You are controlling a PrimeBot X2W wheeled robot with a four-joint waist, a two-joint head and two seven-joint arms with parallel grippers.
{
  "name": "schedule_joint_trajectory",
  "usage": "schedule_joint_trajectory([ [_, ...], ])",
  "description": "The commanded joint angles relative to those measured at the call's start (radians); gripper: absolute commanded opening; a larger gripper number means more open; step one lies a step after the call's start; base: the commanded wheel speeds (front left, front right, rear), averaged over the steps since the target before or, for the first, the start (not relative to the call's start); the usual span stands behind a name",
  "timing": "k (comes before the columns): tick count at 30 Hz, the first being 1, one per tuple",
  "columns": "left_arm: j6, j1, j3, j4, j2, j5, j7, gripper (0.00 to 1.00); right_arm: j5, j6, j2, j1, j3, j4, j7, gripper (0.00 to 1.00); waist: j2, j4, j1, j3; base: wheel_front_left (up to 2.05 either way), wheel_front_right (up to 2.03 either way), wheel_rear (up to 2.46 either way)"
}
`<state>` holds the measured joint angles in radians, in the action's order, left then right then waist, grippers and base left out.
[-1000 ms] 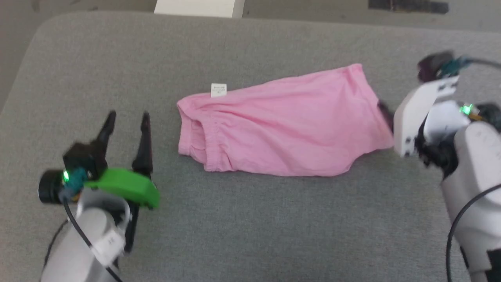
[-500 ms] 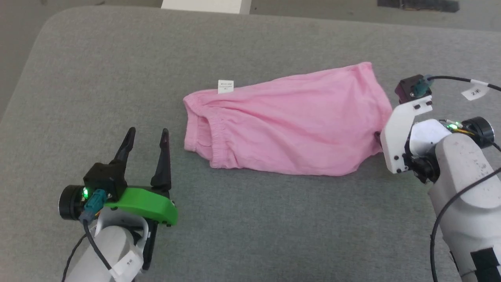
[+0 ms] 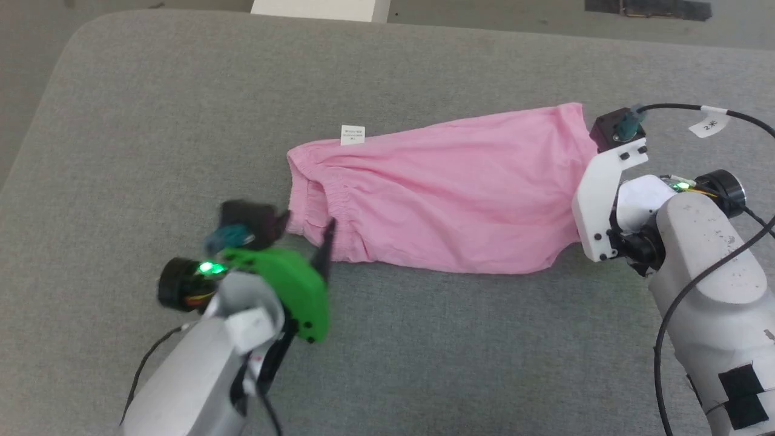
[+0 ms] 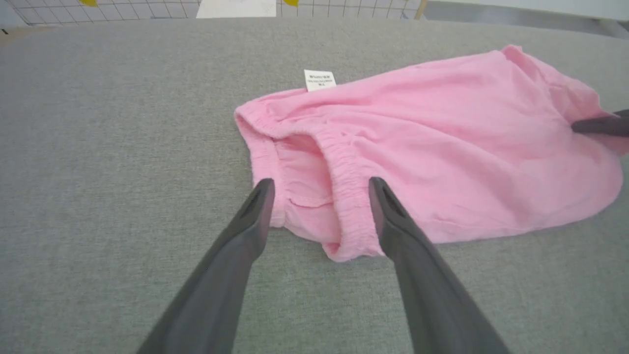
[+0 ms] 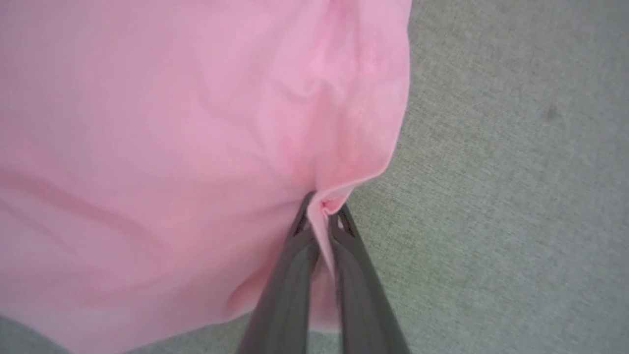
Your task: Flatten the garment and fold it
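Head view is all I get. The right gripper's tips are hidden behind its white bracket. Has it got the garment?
Observer: Yes. The right wrist view shows the right gripper with its jaws shut on a pinched fold at the garment edge.
Operator: The other side is blurred for me. Open or shut?
Observer: Open. In the left wrist view the left gripper has its jaws spread, with the near corner of the elastic waistband between the tips.
Operator: Anything pinched there?
Observer: No. The gap is wider than the band, and the cloth lies loose between the tips.
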<state>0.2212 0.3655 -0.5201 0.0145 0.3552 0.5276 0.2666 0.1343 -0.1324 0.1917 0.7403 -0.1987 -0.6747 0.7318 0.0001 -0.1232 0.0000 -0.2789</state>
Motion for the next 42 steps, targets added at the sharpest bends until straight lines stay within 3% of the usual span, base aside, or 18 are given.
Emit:
schedule_joint_trajectory([
  [1,0.003,0.036,-0.019,0.0,0.005,0.001,0.068,1.0,0.009,0.002,0.004,-0.006,-0.01,-0.006,0.005,0.0,-0.0001,0.008,0.0,0.006,0.0,0.0,0.0],
  [5,0.002,0.107,-0.076,0.054,0.031,-0.022,0.253,1.0,0.021,0.002,0.0,0.003,-0.036,0.004,0.007,0.0,-0.0001,0.019,0.0,-0.004,0.0,0.0,0.0],
  [9,-0.011,0.149,-0.102,0.146,0.037,-0.022,0.34,1.0,0.034,0.002,-0.002,0.011,-0.055,0.017,0.008,0.0,-0.0001,0.029,0.0,-0.02,0.0,0.0,0.0],
  [17,-0.05,0.173,-0.084,0.28,-0.002,0.016,0.266,1.0,0.062,0.002,0.0,0.007,-0.083,0.035,0.003,0.0,-0.0001,0.054,0.0,-0.03,0.0,0.0,0.0],
  [18,-0.057,0.174,-0.086,0.294,-0.005,0.02,0.257,0.94,0.067,0.002,0.001,0.004,-0.085,0.036,0.003,0.0,-0.0001,0.057,0.0,-0.029,0.0,0.0,0.0],
  [19,-0.064,0.173,-0.086,0.305,-0.009,0.026,0.254,0.37,0.071,0.002,0.001,0.001,-0.086,0.037,0.003,0.0,-0.0001,0.059,0.0,-0.026,0.0,0.0,0.0],
  [20,-0.072,0.171,-0.089,0.32,-0.012,0.033,0.257,0.0,0.075,0.002,0.002,-0.003,-0.089,0.038,0.002,0.0,-0.0001,0.061,0.0,-0.023,0.0,0.0,0.0],
  [32,-0.148,0.103,-0.007,0.323,-0.013,0.19,0.224,0.0,0.162,0.002,0.016,-0.09,-0.039,0.09,-0.01,0.0,-0.0001,0.069,0.0,0.055,0.0,0.0,0.0],
  [38,-0.142,-0.011,0.066,0.22,0.026,0.314,0.274,0.0,0.244,0.002,0.044,-0.241,0.022,0.232,0.01,0.0,-0.0001,0.076,0.0,0.126,0.0,0.0,0.0],
  [42,-0.107,-0.12,0.084,0.13,0.065,0.364,0.328,0.0,0.269,0.002,0.057,-0.39,0.086,0.365,0.05,0.0,-0.0001,0.083,0.0,0.159,0.0,0.0,0.0],
])
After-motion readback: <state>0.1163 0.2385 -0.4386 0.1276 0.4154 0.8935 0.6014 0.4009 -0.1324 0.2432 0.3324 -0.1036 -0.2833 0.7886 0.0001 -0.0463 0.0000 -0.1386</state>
